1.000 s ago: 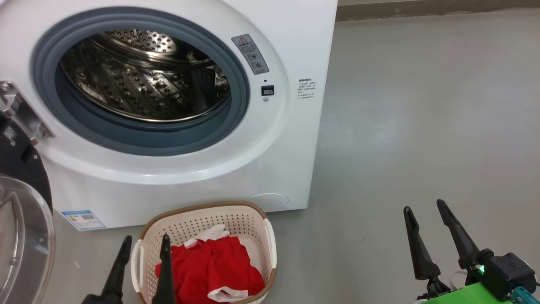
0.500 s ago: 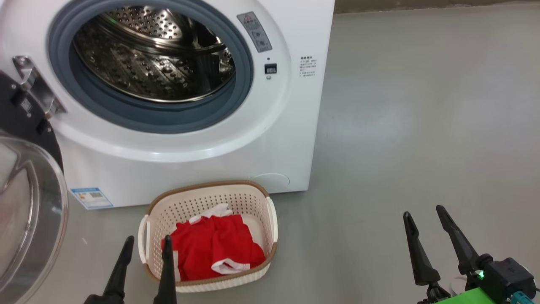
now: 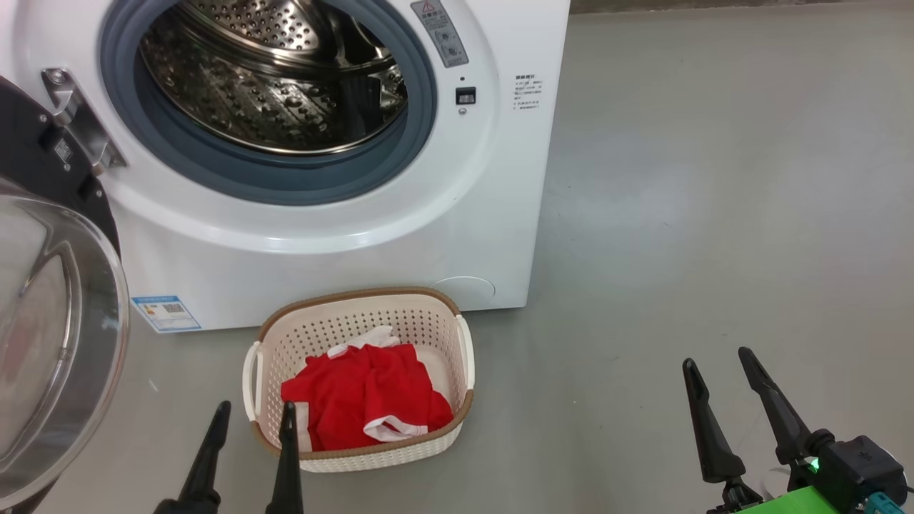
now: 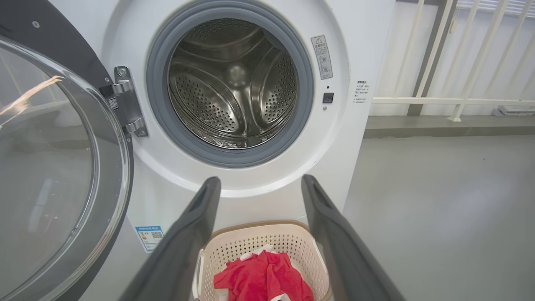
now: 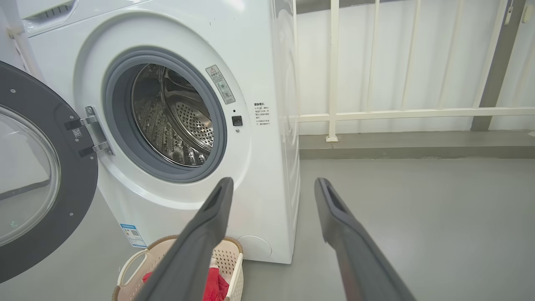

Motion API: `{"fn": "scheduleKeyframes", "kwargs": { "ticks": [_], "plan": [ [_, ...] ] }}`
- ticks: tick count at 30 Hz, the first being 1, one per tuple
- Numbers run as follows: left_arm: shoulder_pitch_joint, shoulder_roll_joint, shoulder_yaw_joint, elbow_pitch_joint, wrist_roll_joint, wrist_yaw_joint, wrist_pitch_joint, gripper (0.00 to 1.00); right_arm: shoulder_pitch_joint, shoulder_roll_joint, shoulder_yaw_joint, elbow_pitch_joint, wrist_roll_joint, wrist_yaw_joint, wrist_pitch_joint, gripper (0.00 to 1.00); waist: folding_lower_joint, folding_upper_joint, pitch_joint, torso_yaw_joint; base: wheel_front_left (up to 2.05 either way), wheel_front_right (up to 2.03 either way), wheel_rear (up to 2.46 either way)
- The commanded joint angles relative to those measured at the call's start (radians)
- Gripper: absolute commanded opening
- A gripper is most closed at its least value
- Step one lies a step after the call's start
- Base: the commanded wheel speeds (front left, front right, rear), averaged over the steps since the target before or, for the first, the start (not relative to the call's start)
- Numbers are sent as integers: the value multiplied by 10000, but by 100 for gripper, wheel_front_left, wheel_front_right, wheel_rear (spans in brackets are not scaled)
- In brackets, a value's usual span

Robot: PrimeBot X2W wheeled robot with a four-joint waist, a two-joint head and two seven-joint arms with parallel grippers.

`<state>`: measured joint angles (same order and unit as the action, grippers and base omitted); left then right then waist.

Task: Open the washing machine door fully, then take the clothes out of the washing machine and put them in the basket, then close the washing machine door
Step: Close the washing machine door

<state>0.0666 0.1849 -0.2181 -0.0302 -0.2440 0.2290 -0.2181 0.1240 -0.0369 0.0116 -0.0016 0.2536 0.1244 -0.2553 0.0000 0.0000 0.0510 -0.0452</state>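
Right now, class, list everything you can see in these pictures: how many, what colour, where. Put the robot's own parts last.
White box-shaped washing machine: one, white, standing on the grey floor.
Round glass-windowed washing machine door: one, black rim, clear glass, swung open on the left.
Perforated steel drum: one, silver, inside the machine.
Rubber gasket: one, grey, ringing the opening.
Perforated plastic basket: one, cream with brown rim, before the machine.
Soft fabric clothes: one heap, red with white trim, in the basket.
Paper label: one, blue, low on the machine's front.
Barred railing: one, white, beyond the machine.
Left gripper: one, dark, open, by the basket's near left corner.
Right gripper: one, dark, open, over the floor at right.
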Motion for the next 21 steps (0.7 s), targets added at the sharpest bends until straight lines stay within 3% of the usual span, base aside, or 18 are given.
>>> {"fn": "scheduleKeyframes", "kwargs": {
  "ticks": [1,10,21],
  "plan": [
    [-257,171,319,-272,106,71,-2,100,-184,-133,194,-256,-16,63,-65,100,0,0,11,11,0,0,0],
    [-333,164,258,-492,232,237,-92,100,-243,-133,193,-284,4,63,-65,100,0,0,167,153,0,0,0],
    [-344,177,235,-816,282,427,-70,100,-409,-133,413,-295,-83,63,-65,100,0,0,241,822,0,0,0]
  ]
}}
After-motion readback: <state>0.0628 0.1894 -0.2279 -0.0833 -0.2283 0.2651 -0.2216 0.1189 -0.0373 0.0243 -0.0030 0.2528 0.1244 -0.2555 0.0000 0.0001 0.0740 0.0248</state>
